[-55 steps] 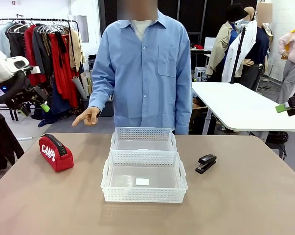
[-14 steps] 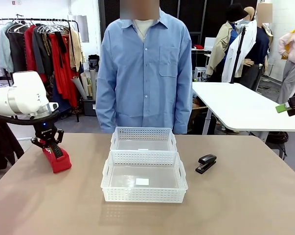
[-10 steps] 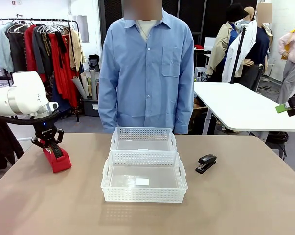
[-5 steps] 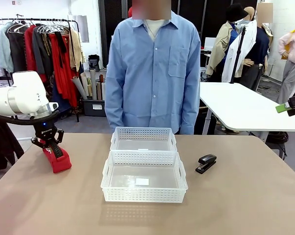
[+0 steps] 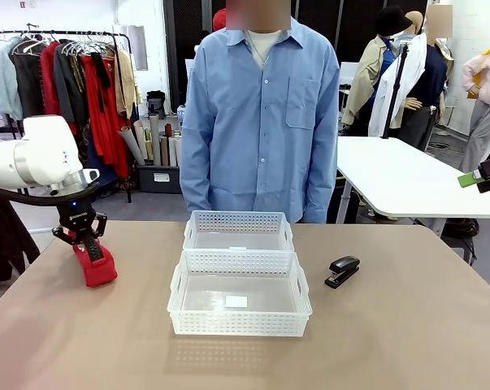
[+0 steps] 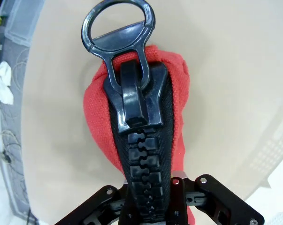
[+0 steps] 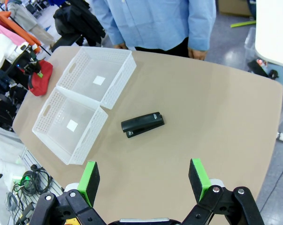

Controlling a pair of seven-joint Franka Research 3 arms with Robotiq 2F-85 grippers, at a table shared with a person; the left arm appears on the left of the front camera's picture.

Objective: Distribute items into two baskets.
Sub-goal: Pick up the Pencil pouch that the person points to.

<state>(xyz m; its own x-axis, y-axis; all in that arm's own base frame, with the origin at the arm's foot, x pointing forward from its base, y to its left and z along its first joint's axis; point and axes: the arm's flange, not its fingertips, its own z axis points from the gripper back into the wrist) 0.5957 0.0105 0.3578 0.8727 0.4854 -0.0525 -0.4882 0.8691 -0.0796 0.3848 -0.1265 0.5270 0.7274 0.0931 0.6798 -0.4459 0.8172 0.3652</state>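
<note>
**Item 1.** Red soft fabric pouch (image 5: 93, 262) with a black zipper along its top. It is at the left part of the tan counter (image 5: 391, 341), well apart from both baskets. Whether its underside rests on the counter or hangs just clear of it cannot be told. In the left wrist view the pouch (image 6: 96, 122) points away from the camera, and the black zipper pull (image 6: 118, 28) with its ring lies at the far end.

**Item 2.** Left gripper (image 5: 84, 240), pointing down and clenched on the pouch, its fingers on either side of the zipper band (image 6: 150, 201).

**Item 3.** Small black stapler (image 5: 342, 270), lying flat on the counter just to the right of the baskets, with nothing touching it. It also shows from above (image 7: 142, 124).

**Item 4.** Larger white perforated plastic basket (image 5: 239, 329), at mid-counter on the robot's side. A small white label (image 5: 236, 301) lies on its floor.

**Item 5.** Smaller white perforated plastic basket (image 5: 238, 223), directly behind the larger one and touching it, on the person's side.

**Item 6.** Right gripper (image 7: 143, 180), released, its green pads spread wide, high above the right end of the counter and holding nothing.

**Item 7.** Person in a light blue button shirt (image 5: 261, 122), standing at the far edge behind the baskets.
</note>
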